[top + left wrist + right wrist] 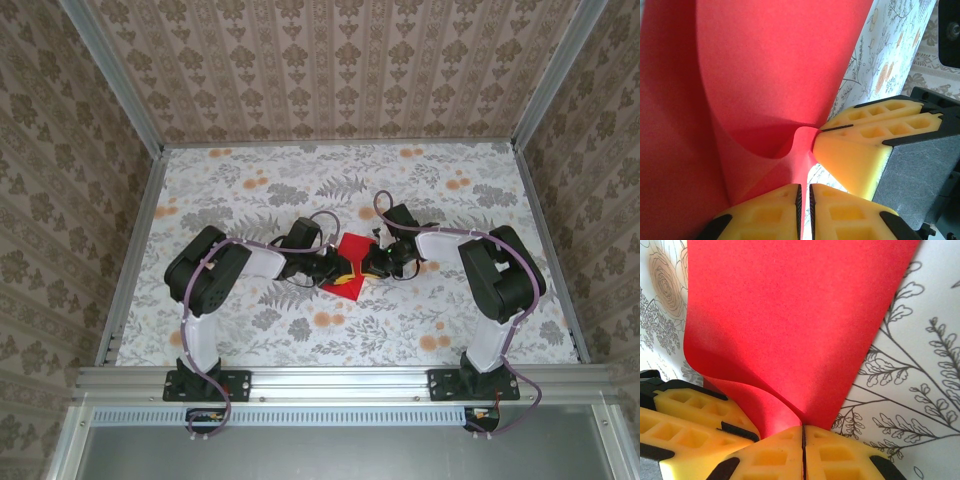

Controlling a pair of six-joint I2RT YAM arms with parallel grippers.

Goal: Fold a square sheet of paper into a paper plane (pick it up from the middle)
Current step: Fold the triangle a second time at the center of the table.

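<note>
Square sheet of paper (pixel 800 315): red, matte, buckled

Bright even light, soft shadows, slight grain

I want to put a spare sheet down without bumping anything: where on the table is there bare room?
Bare: the far strip of the table along the back wall, and the near strip between the two arm bases. Crowded: the middle, where the left gripper and right gripper pinch the square sheet of paper.
</note>
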